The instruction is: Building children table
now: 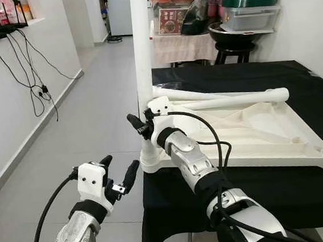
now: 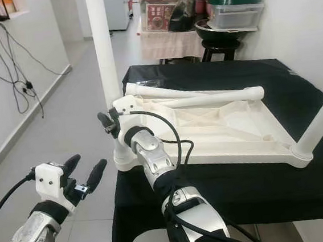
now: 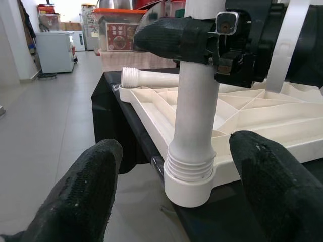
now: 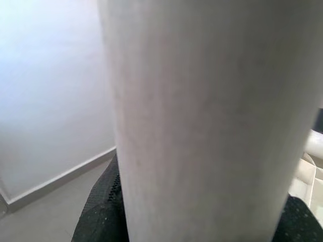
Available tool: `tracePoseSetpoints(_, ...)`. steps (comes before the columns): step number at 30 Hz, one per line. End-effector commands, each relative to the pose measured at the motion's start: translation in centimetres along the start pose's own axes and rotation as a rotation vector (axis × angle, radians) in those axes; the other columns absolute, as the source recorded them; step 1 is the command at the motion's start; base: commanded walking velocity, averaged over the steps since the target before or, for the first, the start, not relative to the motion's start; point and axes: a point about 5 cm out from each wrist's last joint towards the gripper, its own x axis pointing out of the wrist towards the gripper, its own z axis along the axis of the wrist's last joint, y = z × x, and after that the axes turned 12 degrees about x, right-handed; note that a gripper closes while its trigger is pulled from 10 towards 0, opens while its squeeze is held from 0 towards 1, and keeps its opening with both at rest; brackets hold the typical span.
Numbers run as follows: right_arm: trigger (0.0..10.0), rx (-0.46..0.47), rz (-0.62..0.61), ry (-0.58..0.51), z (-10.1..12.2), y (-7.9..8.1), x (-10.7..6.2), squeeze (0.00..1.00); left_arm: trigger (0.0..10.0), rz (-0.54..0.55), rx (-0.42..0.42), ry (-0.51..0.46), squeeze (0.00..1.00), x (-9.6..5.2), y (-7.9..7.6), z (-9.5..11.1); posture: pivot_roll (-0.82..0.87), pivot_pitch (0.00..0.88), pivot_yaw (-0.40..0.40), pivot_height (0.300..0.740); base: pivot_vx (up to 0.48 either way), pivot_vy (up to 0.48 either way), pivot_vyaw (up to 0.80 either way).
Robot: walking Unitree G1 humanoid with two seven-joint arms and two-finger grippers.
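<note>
Right end effector (image 1: 143, 123): fingers clamped around upright white leg (image 1: 142, 54), low on its shaft.
Left end effector (image 1: 118, 176): fingers spread wide, holding nothing, just beside leg's socket.
Leg: upright, seated in near-left corner of tabletop (image 1: 255, 140).
Tabletop: upside down on black-covered counter (image 1: 271, 190); loose leg (image 1: 228, 99) lying across it.

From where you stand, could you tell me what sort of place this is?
Probably a lived-in home, near a kitchen or storage corner: tiled floor, stacked food containers and a wok behind the black-covered table, and a white appliance down the hall.
</note>
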Motion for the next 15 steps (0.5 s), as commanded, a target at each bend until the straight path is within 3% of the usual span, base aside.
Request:
tracePoseSetpoints(1,10.0,-0.009,-0.033,0.161,-4.1,-0.1,-1.1,0.0,10.0,-0.003,0.007,0.002,0.0,0.1,0.0,-0.1,0.05,0.019,-0.044,0.74,0.0,0.0,0.0)
tracePoseSetpoints(2,10.0,-0.009,-0.033,0.161,-4.1,-0.1,-1.1,0.0,10.0,-0.003,0.007,0.002,0.0,0.1,0.0,-0.1,0.05,0.019,-0.044,0.74,0.0,0.0,0.0)
tracePoseSetpoints(3,10.0,-0.002,0.003,0.145,-3.6,-0.2,-1.0,1.0,10.0,-0.006,0.007,0.004,0.0,0.0,-0.1,-0.1,0.05,0.015,-0.046,0.74,0.0,0.0,0.0)
tracePoseSetpoints(8,10.0,0.063,0.154,0.094,-1.6,0.1,-0.5,1.0,10.0,-0.018,0.009,0.003,0.0,0.0,-0.3,-0.1,0.05,0.01,-0.046,0.74,0.0,0.0,0.0)
tracePoseSetpoints(9,10.0,0.063,0.243,0.078,-0.6,0.2,-0.3,0.79,10.0,-0.025,0.011,0.001,0.0,0.0,-0.4,-0.1,0.05,0.006,-0.048,0.74,0.0,0.0,0.0)
tracePoseSetpoints(10,10.0,0.059,0.324,0.079,0.2,0.0,-0.2,0.0,10.0,-0.039,0.011,-0.004,0.0,-0.1,-0.5,-0.1,0.06,0.003,-0.05,0.74,0.0,0.0,0.0)
tracePoseSetpoints(15,10.0,0.016,0.432,0.123,1.2,-0.7,-0.2,0.0,10.0,-0.071,0.008,-0.009,0.0,-0.2,-0.8,0.0,0.06,0.001,-0.052,0.74,0.0,0.0,0.0)
